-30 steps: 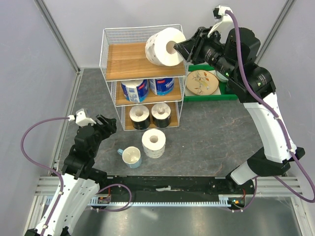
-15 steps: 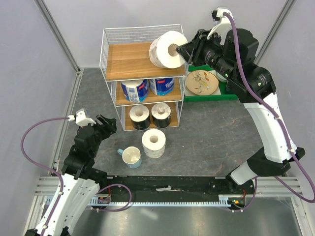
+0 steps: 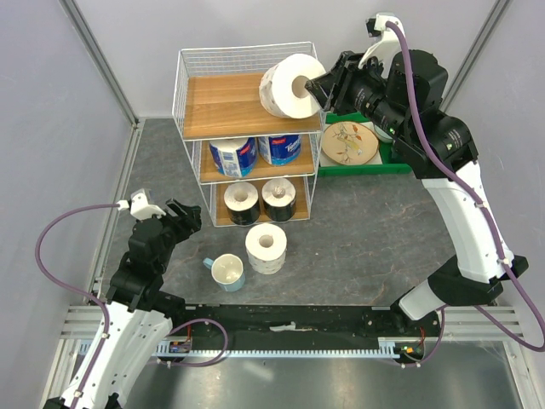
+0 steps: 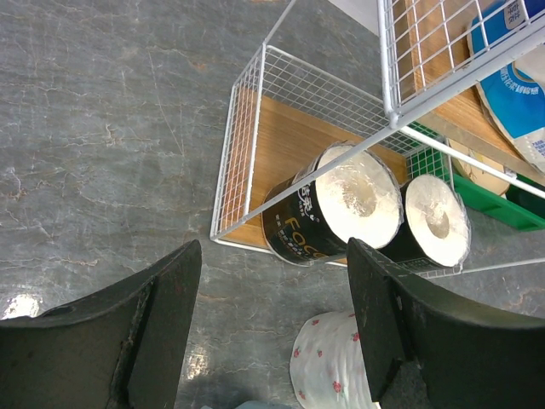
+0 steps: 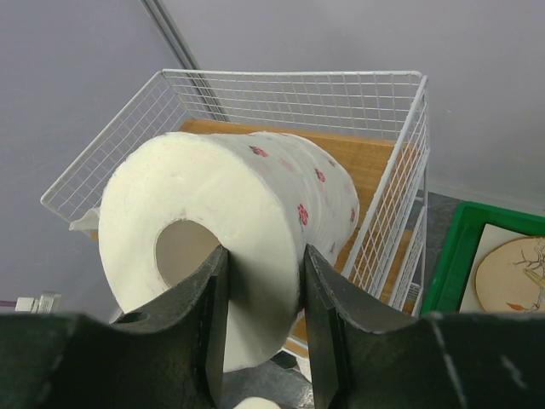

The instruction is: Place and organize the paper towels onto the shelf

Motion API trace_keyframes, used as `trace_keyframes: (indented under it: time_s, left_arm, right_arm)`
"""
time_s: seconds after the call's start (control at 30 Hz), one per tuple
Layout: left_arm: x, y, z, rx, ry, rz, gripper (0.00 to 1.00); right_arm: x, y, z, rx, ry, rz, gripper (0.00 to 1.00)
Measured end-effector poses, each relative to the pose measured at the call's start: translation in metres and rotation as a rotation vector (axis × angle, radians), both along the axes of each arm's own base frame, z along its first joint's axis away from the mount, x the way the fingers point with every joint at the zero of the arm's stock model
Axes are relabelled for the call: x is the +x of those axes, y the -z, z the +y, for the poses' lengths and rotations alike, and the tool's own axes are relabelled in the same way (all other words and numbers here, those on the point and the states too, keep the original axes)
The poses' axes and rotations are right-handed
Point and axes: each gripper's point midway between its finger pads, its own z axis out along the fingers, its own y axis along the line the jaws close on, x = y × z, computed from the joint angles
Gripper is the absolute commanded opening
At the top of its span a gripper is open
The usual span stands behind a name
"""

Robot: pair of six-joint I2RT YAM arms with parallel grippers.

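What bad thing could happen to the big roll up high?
The right fingers pinch only one wall of the big roll, so it might slip or tip. It is at the right wire rim of the shelf, not the board's middle; let go here, it could catch the rim and tumble toward the plate in the green tray.

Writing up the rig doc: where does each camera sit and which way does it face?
Top external: above and behind the bases, looking down on the table; left arm, right arm, shelf and tray show.
Left wrist: on the left arm, low, looking down at the dark rolls on the bottom tier; open left gripper frames the view.
Right wrist: high, facing the top tier; right gripper pinches the big roll.
Shared: top and right wrist both show the big roll.
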Motion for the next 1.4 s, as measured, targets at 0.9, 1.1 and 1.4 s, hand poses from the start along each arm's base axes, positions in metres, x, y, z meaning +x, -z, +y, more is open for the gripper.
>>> trace_keyframes:
  time_s: [0.9, 1.1, 1.4]
  left_arm:
    - [0.0, 0.001, 0.001, 0.004, -0.005, 0.004, 0.77]
    - [-0.001, 0.004, 0.002, 0.008, -0.008, 0.015, 0.77]
    - [-0.002, 0.005, 0.002, 0.01, -0.008, 0.021, 0.77]
  right_arm:
    - [0.026, -0.005, 0.015, 0.015, 0.01, -0.044, 0.62]
    - [0.028, -0.008, 0.017, 0.024, 0.01, -0.06, 0.65]
    - [0.018, -0.029, 0.009, 0.055, 0.01, -0.148, 0.76]
